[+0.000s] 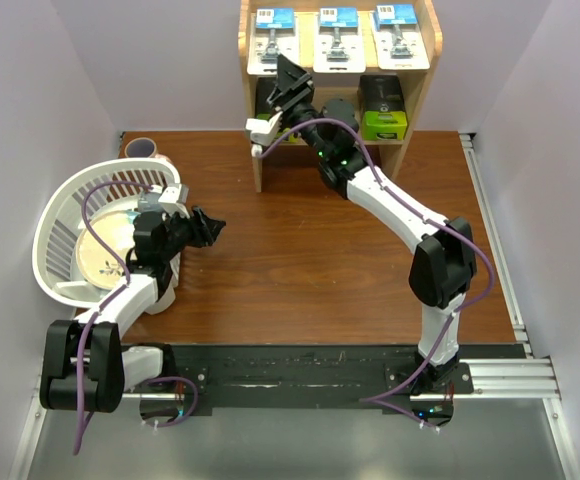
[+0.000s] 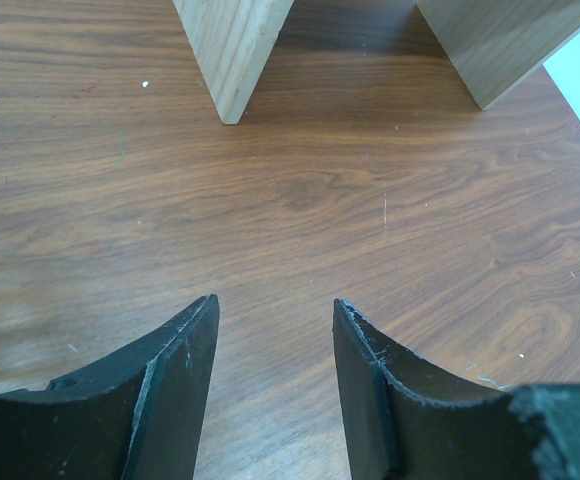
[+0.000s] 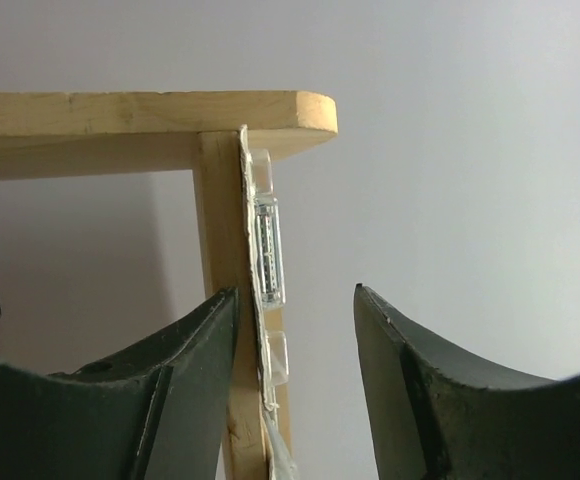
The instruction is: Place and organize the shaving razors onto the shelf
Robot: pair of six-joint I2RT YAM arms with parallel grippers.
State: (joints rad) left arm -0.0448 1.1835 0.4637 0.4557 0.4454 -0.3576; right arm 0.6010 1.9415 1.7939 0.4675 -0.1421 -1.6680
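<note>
the blister card (image 3: 268,250) stands edge-on between the fingers of the right claw (image 3: 295,290), its back flat against a pale wooden upright of the shelf (image 3: 150,112). the claw is open around it. the inner finger sits close beside the upright, the outer finger is well clear of the clear plastic bubble, and nothing is pinched.

this looks like the letting-go step of placing that card. from above, the card is the leftmost of a row on the upper tier, and two other cards (image 1: 337,38) stand further out to the claw's right. below the claw, on the lower tier, a black box (image 1: 382,110) shows its lime-green end. a second dark shape there is mostly hidden by the arm.

the next move probably calls for drawing the claw straight back without sweeping sideways. the card is thin, stiff cardboard with a moulded transparent shell, light and only leaning, so a brush from a finger could tip it. the shelf is smooth, unfinished-looking wood with rounded corners.

the left claw (image 2: 274,300) hangs over the dark wood-grain table (image 2: 300,200), half spread and empty, its curved black fingers matte and scuffed along the edges. behind it sits a white slatted plastic basket (image 1: 55,215).
</note>
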